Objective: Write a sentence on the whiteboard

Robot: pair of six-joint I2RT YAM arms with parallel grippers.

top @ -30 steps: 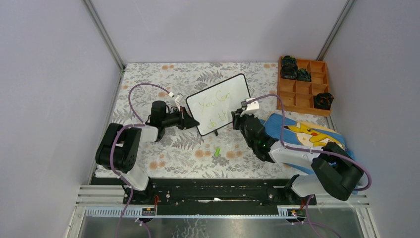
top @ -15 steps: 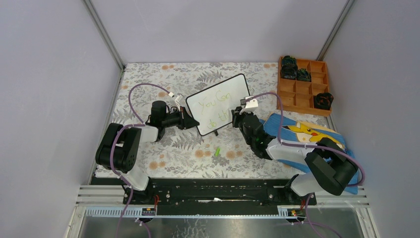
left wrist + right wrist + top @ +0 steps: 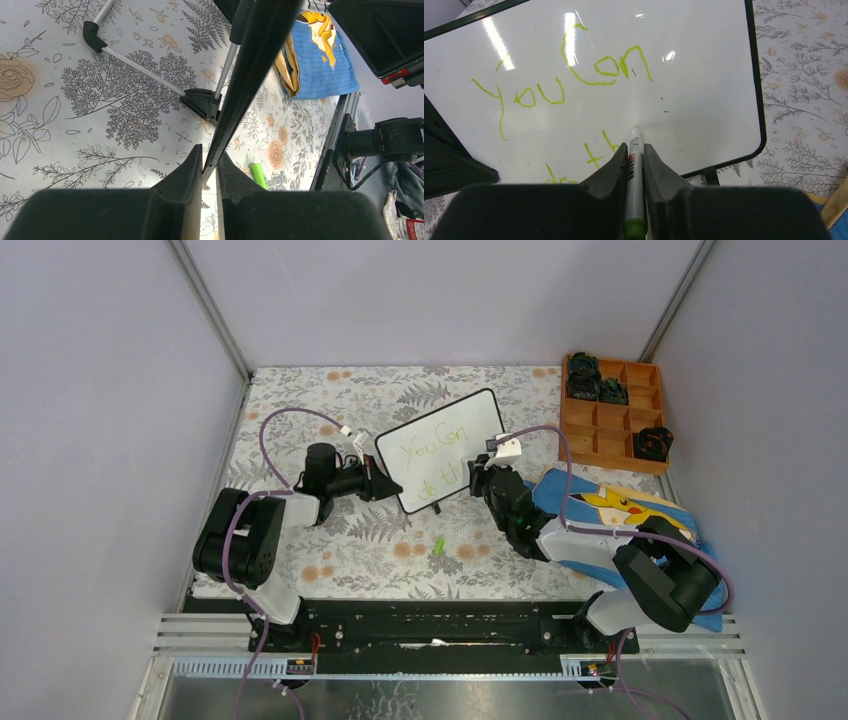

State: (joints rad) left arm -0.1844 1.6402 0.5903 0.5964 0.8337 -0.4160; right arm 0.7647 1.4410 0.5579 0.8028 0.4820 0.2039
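The whiteboard (image 3: 474, 416) stands tilted on its small black feet mid-table. My left gripper (image 3: 384, 485) is shut on its lower left edge; in the left wrist view the frame (image 3: 250, 65) runs edge-on between the fingertips of that gripper (image 3: 209, 156). My right gripper (image 3: 635, 147) is shut on a grey marker (image 3: 636, 170) with a green end. Its tip touches the board below "Can". The sentence (image 3: 559, 85) reads "You Can" in light green. A second line starts with "d" and "th", partly hidden by my fingers.
A green marker cap (image 3: 438, 546) lies on the floral cloth in front of the board. A wooden compartment tray (image 3: 612, 412) holding dark objects sits at the back right. A blue Pikachu cloth (image 3: 620, 508) lies under my right arm. Grey walls close in both sides.
The right arm's elbow and wrist shifted slightly, carrying the marker a little to the left on the board. The left gripper and the board stayed put.
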